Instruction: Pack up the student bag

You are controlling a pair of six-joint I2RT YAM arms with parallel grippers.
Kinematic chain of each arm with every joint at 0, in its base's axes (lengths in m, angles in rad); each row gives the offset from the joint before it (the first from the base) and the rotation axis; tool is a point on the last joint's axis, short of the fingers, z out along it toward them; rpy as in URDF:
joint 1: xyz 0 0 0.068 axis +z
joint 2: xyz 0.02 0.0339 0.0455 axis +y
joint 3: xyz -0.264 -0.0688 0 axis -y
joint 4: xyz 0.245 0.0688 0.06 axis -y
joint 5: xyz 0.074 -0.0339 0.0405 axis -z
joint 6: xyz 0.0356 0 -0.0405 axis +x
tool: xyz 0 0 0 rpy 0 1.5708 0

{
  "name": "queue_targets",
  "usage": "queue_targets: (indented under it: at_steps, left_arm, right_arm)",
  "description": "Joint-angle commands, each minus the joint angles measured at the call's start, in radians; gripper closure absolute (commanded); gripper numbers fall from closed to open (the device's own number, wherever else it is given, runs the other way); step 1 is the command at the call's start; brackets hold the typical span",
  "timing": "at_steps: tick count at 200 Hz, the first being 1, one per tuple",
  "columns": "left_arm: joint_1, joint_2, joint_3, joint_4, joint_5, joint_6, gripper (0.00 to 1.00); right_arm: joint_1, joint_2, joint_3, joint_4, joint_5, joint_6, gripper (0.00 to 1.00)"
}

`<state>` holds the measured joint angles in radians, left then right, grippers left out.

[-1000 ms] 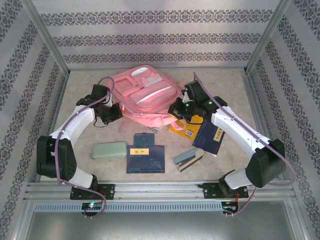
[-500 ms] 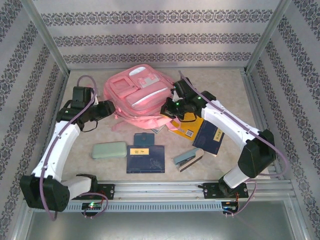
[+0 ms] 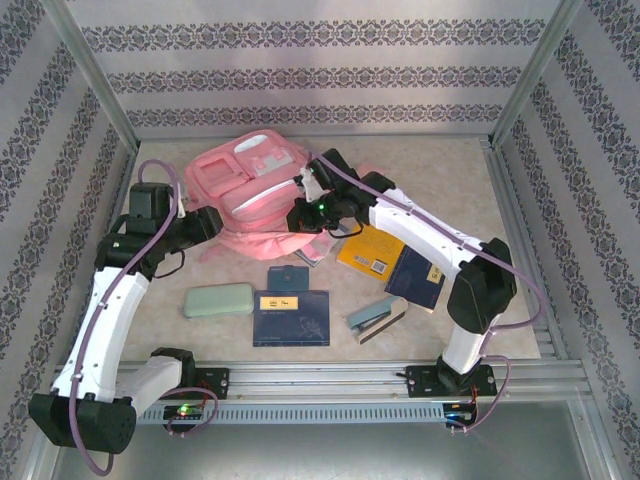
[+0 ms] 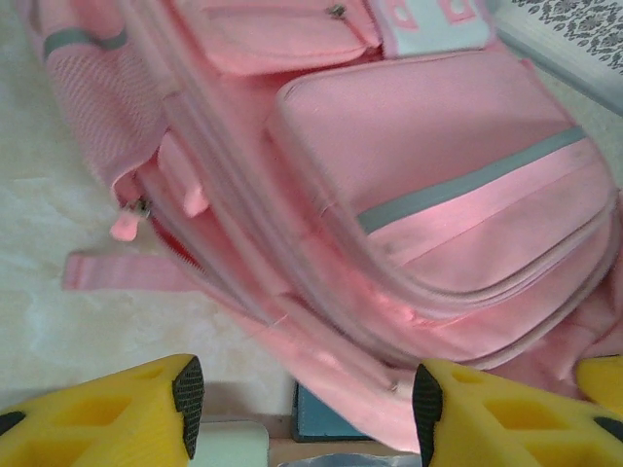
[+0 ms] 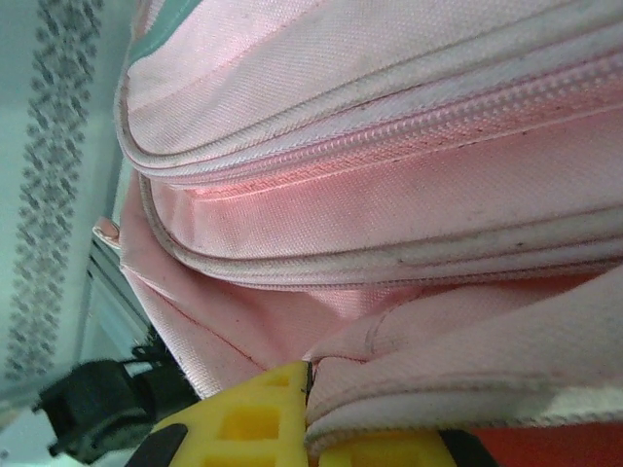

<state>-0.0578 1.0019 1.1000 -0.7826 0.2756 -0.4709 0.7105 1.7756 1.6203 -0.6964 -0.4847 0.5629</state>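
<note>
Toward the back of the pale marbled desk (image 3: pixel 450 170) lies the large soft pink fabric student bag (image 3: pixel 250 180). On its near edge the right fingers (image 5: pixel 243 423) are pinched tight on a fold of fabric. The left fingers (image 4: pixel 117 418) hang half-spread just beside it, holding nothing. Opening the bag seems to be the step in hand. The next move calls for a grip on the pink zip pull (image 4: pixel 127 222). Striped patterned walls (image 3: pixel 60 150) enclose the desk.

Beige table (image 3: pixel 450 170): student bag (image 3: pixel 240 182) at back; green case (image 3: pixel 218 299), navy folder (image 3: pixel 291 320), stapler (image 3: pixel 376 318), yellow book (image 3: pixel 372 255) nr front.
</note>
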Motion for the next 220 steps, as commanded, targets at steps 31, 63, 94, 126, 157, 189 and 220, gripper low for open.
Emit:
queue_targets:
  at_steps: [31,63,94,126,157,189,220]
  left_arm:
    - [0.000,-0.027,-0.009,-0.034,0.008,0.034,0.42]
    - [-0.009,0.010,-0.046,0.009,0.076,0.020,0.44]
    - [-0.057,0.048,-0.070,0.005,0.126,0.000,0.47]
    - [-0.202,0.014,-0.108,-0.052,0.074,0.003,0.48]
    - [-0.364,-0.016,-0.174,-0.079,0.022,-0.031,0.48]
    - [-0.481,-0.019,-0.235,-0.048,-0.018,-0.064,0.48]
    - [-0.561,0.037,-0.206,-0.025,-0.075,-0.053,0.48]
  right_arm:
    - [0.010,-0.005,-0.101,-0.033,-0.045,-0.233,0.98]
    - [-0.032,0.025,-0.136,0.049,0.037,-0.177,0.87]
    - [-0.037,0.078,-0.077,0.090,0.120,-0.135,0.58]
    - [-0.034,0.026,-0.078,0.048,0.329,-0.193,0.41]
    - [-0.024,-0.113,-0.228,0.116,0.348,-0.206,0.43]
    - [-0.016,-0.233,-0.352,0.060,0.411,-0.115,0.47]
    - [-0.032,-0.404,-0.511,-0.034,0.393,0.083,0.48]
